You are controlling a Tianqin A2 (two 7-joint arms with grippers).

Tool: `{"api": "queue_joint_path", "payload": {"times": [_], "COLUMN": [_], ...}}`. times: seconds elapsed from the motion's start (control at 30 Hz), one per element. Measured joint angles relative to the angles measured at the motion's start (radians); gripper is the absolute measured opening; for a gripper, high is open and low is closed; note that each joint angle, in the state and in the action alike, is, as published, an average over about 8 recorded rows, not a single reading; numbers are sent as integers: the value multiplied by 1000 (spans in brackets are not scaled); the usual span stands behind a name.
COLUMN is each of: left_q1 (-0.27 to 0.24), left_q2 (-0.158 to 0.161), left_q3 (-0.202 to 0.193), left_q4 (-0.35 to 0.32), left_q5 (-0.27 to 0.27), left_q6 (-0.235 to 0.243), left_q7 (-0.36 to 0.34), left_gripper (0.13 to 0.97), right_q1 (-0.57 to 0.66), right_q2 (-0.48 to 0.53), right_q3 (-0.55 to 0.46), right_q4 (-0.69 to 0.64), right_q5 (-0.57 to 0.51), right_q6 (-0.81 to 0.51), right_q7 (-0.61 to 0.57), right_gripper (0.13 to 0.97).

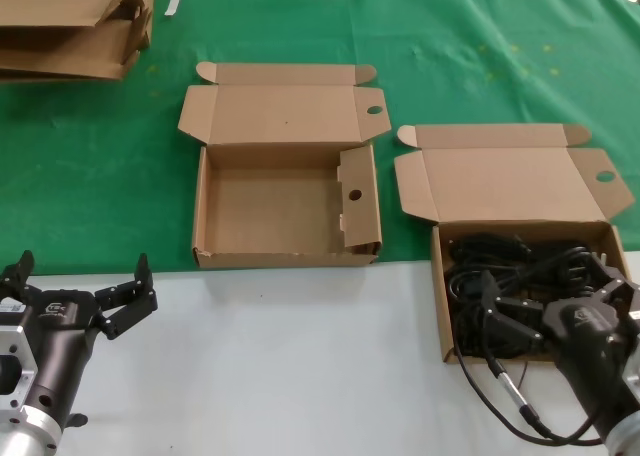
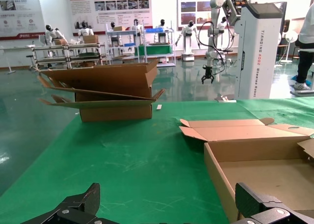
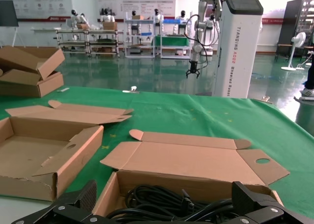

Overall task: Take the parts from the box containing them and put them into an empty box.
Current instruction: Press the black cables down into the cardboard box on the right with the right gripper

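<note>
— What does the robot's left side show?

— The left gripper hangs low over the white table, its fingers spread wide with nothing between them. Far off at the table's back corner lies a stack of open cardboard boxes on the green cloth.

— And the box in the middle?

— That is the empty box, shallow brown corrugated card, lid folded back, with a tall side flap pierced by a round hole. Its floor is bare. It sits ahead of the left gripper and to its right, well apart from it; the left wrist view shows its near corner just beyond the open fingertips.

— Where are the parts?

— In the box containing them, the like brown mailer at the right, lid laid back with one round hole near its edge. The parts are black power cords, tangled loops filling the tray from wall to wall.

— And the right gripper?

— The right gripper is held over that box, over the cords' near half. Its fingers stand wide apart, over the bundle; the right wrist view shows cords lying between the two fingertips. Whether the pads touch the cords cannot be told. It has not closed on anything.
</note>
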Motion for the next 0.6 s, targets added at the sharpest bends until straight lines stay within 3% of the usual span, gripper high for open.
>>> {"api": "queue_joint_path", "payload": {"times": [0.6], "left_q1": [0], "left_q2": [0], "left_q3": [0], "left_q4": [0], "left_q5": [0], "left_q6": [0], "left_q7": [-1], "left_gripper": [966], "right_q1": [0], "right_q2": [0], "right_q3": [0], "right_q4": [0], "right_q5": [0], "right_q6": [0], "right_q7": [0], "right_gripper": [966]}}
